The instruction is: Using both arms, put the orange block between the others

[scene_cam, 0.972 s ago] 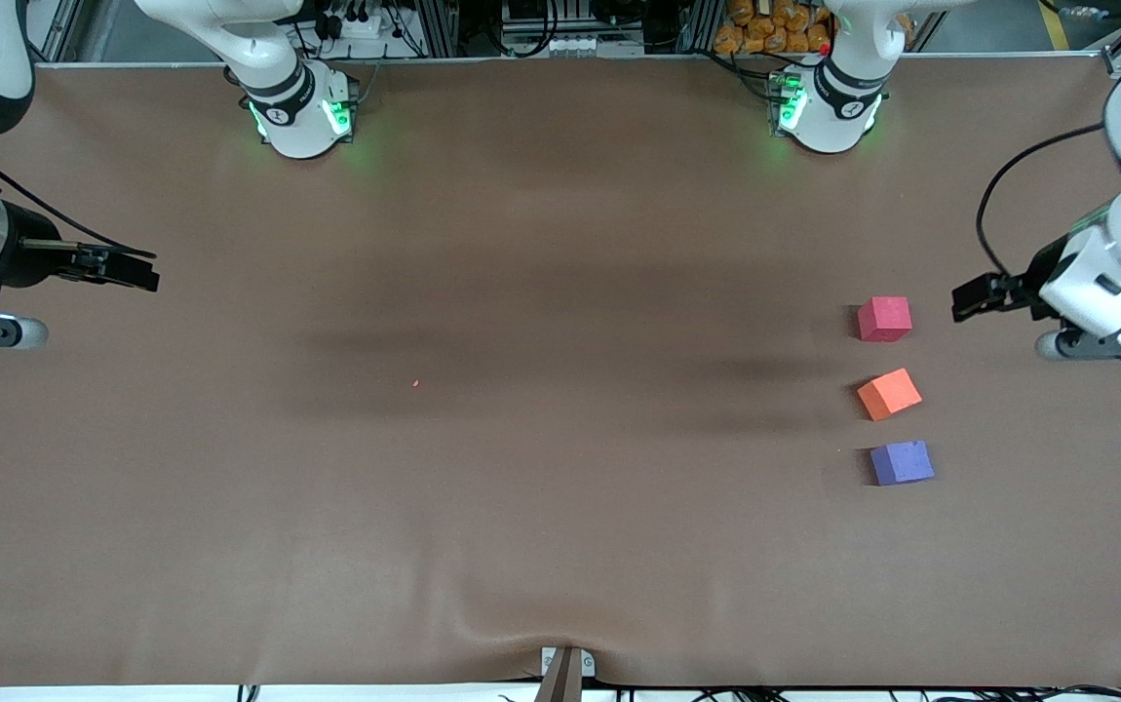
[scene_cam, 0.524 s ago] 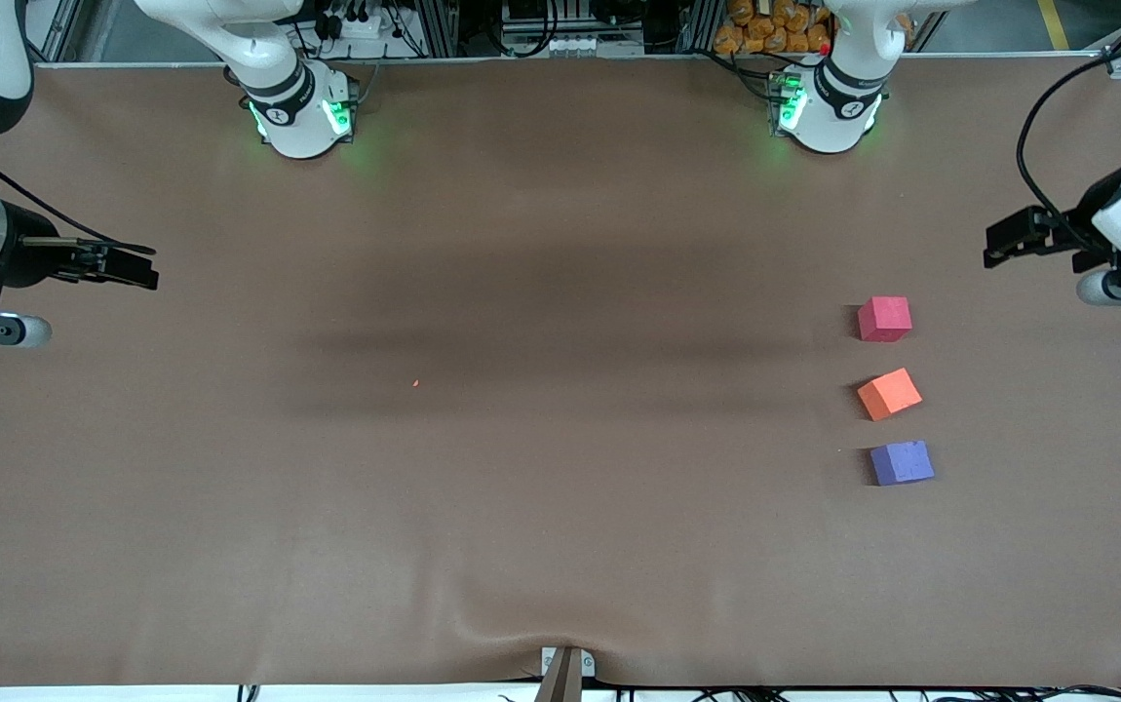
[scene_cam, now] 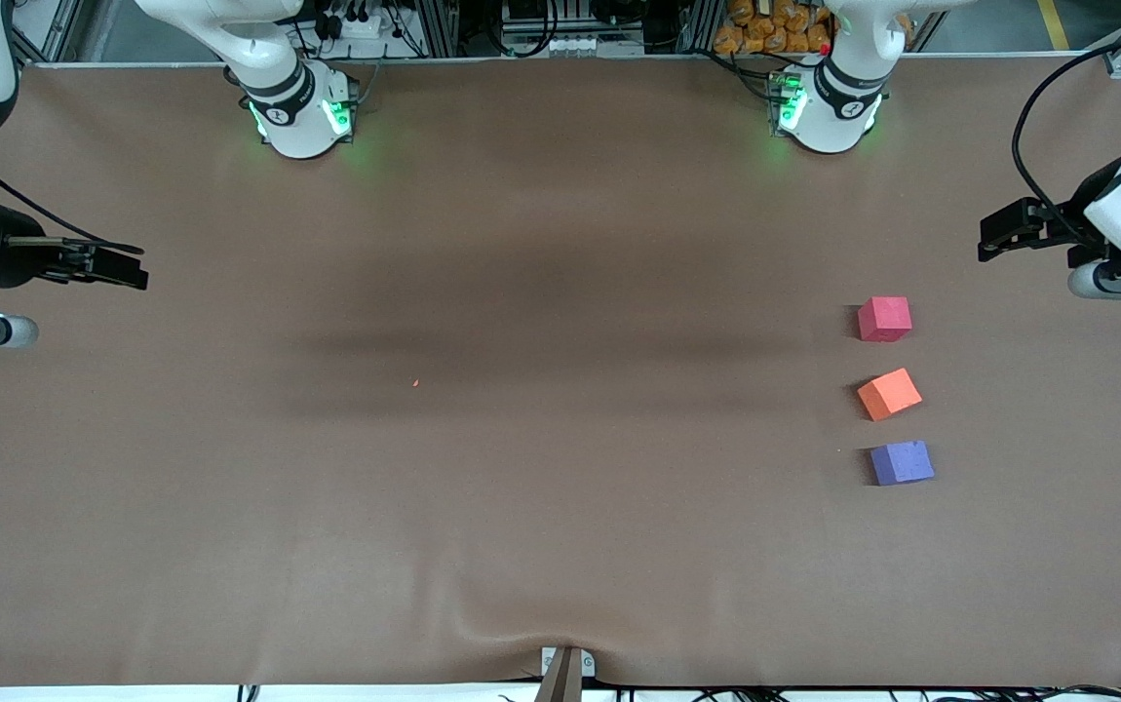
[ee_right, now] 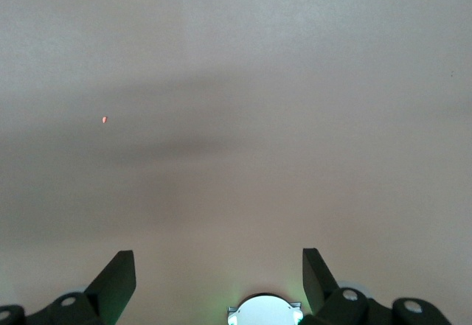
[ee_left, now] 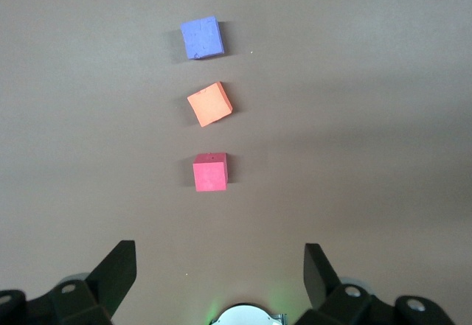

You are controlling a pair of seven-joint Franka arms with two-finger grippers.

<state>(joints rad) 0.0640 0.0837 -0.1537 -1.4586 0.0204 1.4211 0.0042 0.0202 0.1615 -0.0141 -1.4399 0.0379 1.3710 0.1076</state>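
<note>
Left gripper [scene_cam: 994,237] now pulled away from orange block [scene_cam: 889,394], jaws wide, empty; block sits between red cube [scene_cam: 884,319] and purple cube [scene_cam: 902,462]. Right gripper [scene_cam: 122,271] waits wide over bare table.

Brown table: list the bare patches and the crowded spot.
Bare: the table from the right gripper across to the cubes. Crowded: red-pink cube, orange block and purple-blue cube in a tight line near the left gripper.

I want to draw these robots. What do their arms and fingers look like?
Both arms are big, white and rounded, with black bands at the joints and green lights on their bases. The left gripper and right gripper are black, each with two flat, wedge-shaped fingers. A black cable loops over the left arm, and the right wrist has a shiny silver ring.
</note>
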